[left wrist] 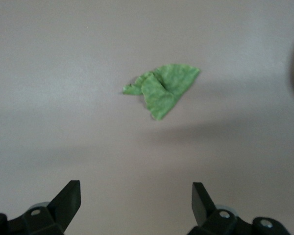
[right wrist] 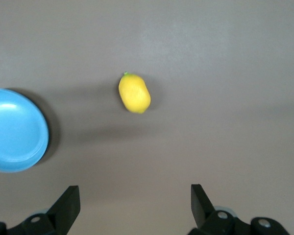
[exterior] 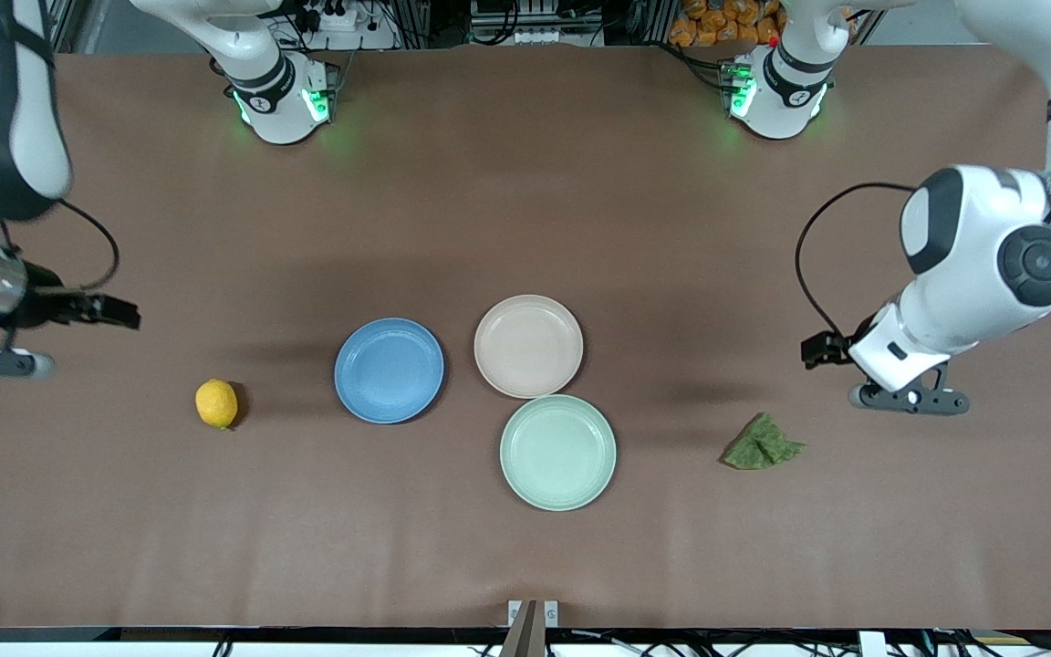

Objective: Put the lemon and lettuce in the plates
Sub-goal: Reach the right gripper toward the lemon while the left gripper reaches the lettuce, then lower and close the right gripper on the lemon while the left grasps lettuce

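Left claw over crumpled green lettuce

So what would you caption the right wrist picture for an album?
The open right gripper hangs above the brown table, with the lemon lying bare beside the empty blue plate.

From the left wrist, the lettuce lies flat on the bare brown worktop, a wrinkled green leaf with one fold across its middle and a soft shadow alongside it. The left pincer hangs above the worktop with its two dark fingers spread wide, nothing between them. The leaf sits well apart from both fingertips, roughly in line with the gap.
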